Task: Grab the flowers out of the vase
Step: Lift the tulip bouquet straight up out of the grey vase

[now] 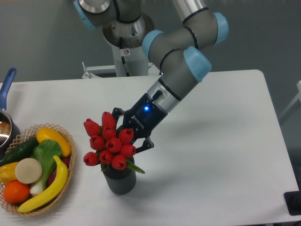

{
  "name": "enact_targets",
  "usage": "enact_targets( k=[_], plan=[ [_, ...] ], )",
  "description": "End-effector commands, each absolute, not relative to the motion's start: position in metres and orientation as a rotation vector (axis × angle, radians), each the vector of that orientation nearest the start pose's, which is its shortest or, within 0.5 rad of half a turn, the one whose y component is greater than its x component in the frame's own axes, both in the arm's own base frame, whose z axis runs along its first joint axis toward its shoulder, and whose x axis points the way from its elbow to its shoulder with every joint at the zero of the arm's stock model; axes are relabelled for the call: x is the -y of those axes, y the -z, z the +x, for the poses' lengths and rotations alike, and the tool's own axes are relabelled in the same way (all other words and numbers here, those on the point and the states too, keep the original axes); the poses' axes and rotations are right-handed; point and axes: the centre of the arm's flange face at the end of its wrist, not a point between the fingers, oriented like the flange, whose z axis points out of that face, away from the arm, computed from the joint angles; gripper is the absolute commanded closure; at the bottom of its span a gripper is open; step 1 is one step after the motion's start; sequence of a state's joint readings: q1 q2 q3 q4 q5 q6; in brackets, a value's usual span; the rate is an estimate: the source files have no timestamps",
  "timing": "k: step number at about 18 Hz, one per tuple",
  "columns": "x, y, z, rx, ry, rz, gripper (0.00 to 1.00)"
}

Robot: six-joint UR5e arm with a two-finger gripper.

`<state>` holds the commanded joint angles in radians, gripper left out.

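We see the white rectangular table [221, 155] first, then the grey robot arm with pale blue joint caps [181, 70] reaching down across it, and at the left edge a round wicker basket of toy fruit and vegetables [35, 165] beside a blue-handled metal pot [5, 108]. Near the front stands the short dark grey ribbed vase [120, 180], upright, and just above its mouth sits the bunch of red tulip buds with green leaves [109, 143], the stems leading down into it. To lift well, we judge we should pull straight up along the vase's axis, slowly, so the stems slide free without tipping it. The black two-finger gripper [133, 135] sits behind the buds, its jaws seemingly pinched on the bunch, though the buds hide the contact.
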<state>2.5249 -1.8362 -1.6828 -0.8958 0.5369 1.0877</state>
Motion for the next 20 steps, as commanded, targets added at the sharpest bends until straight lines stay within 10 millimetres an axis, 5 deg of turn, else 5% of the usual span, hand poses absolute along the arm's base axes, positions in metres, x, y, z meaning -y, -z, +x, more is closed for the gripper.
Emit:
enact_targets(
  k=[9, 20],
  plan=[
    [-0.521, -0.451, -0.356, -0.310, 0.351, -2.001, 0.59],
    [-0.512, -0.539, -0.350, -0.182, 0.339, -1.974, 0.59]
  ],
)
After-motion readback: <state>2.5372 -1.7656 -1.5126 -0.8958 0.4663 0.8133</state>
